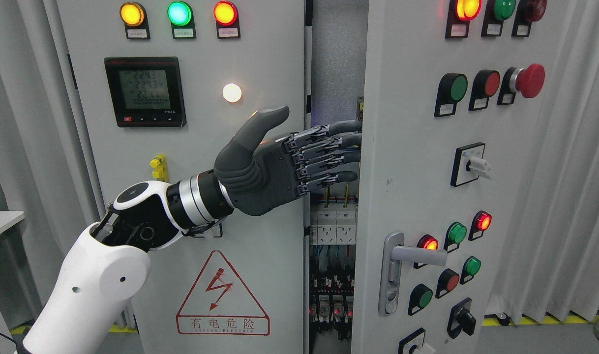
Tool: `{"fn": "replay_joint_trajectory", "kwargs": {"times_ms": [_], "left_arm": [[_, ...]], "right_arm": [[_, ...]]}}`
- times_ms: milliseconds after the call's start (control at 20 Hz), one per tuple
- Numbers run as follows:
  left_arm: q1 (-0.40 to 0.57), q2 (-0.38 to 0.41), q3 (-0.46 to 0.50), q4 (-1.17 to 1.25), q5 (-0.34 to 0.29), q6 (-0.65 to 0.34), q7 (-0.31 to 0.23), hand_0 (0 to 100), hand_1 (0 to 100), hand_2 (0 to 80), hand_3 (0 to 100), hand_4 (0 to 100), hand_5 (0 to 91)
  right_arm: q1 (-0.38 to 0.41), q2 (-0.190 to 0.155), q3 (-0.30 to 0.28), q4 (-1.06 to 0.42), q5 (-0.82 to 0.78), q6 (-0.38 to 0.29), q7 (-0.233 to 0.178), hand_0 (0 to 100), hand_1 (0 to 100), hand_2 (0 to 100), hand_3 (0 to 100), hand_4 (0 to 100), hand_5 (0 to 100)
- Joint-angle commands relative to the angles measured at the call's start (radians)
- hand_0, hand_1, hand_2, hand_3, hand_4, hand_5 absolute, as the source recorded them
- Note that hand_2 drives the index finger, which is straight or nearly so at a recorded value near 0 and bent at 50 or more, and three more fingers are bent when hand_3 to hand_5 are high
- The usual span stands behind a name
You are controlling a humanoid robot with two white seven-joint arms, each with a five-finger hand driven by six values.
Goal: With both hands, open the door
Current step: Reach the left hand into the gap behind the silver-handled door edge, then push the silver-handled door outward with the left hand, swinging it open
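Head view: the white left arm is seen entering from the lower left, its grey left hand (265, 167) stretched flat across the left door (181, 196) of an electrical cabinet. The fingers (329, 147) are held straight and close together, gripping nothing, with the thumb raised clear; their tips are slipped into the gap beside the free edge of the right door (407, 196), apparently so that the panel can be hooked and drawn outward. That door is already ajar, its lever handle (417, 255) left untouched lower down. Little room is offered by the narrow opening, and the tips appear to lie at or just behind the door's edge. Beyond, breakers and wiring (331, 275) are exposed within the cabinet, well behind the fingers. The right hand is not shown.
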Motion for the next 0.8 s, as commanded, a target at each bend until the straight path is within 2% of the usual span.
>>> {"fn": "replay_joint_trajectory", "kwargs": {"times_ms": [0, 300, 751], "left_arm": [[-0.033, 0.026, -0.155, 0.061, 0.049, 0.001, -0.012, 29, 0, 2.7, 3, 3, 0.0], [-0.067, 0.027, -0.157, 0.053, 0.070, 0.006, -0.042, 29, 0, 2.7, 3, 3, 0.0], [-0.099, -0.002, -0.159, 0.053, 0.090, 0.006, -0.044, 29, 0, 2.7, 3, 3, 0.0]], "right_arm": [[0.000, -0.002, 0.000, 0.020, 0.000, 0.000, 0.000, 22, 0, 0, 0, 0, 0], [0.000, -0.002, 0.000, 0.020, 0.000, 0.000, 0.000, 22, 0, 0, 0, 0, 0], [0.000, -0.002, 0.000, 0.018, 0.000, 0.000, 0.000, 22, 0, 0, 0, 0, 0]]}}
